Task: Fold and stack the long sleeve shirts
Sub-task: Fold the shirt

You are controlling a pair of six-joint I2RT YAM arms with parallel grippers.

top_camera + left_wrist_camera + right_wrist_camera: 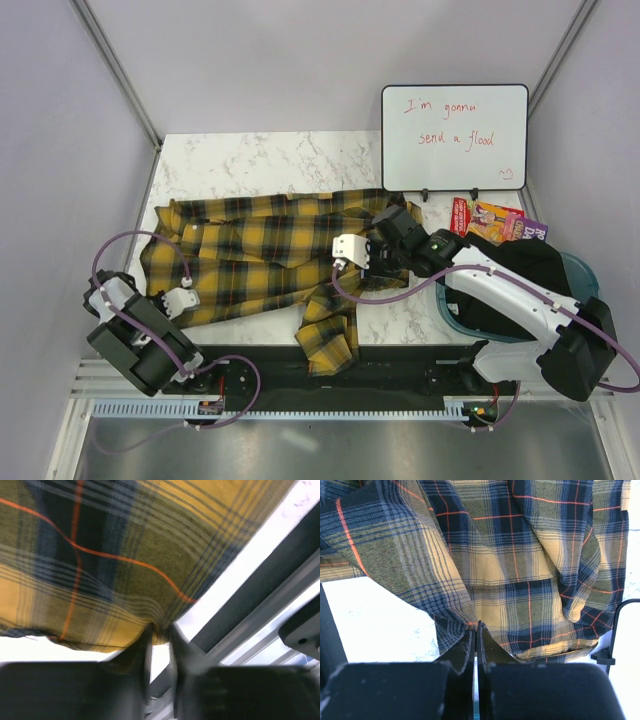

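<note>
**Overhead view.** The plaid shirt (250,250) lies spread and rumpled across the middle of the marble table (270,160). One sleeve (328,345) trails over the near edge onto the black base rail (400,362).

My left gripper (188,293) sits at the shirt's near-left hem. My right gripper (343,263) sits on its right half, beside the sleeve.

A whiteboard (453,137) with red handwriting stands behind the shirt at the far right, just beyond my right arm. Colourful packets (497,220) lie at its foot. A dark garment (520,265) fills a teal bin (582,268) under that arm.

**Left wrist view.** My jaws are drawn in narrow on the hem of the shirt (125,555). The cloth puckers toward my fingertips (146,642), with bare table and the rail just beyond.

**Right wrist view.** My jaws are pressed together, nipping a fold of the shirt (520,570) at the fingertips (469,645). A black bracket (619,625) stands close on the right.
</note>
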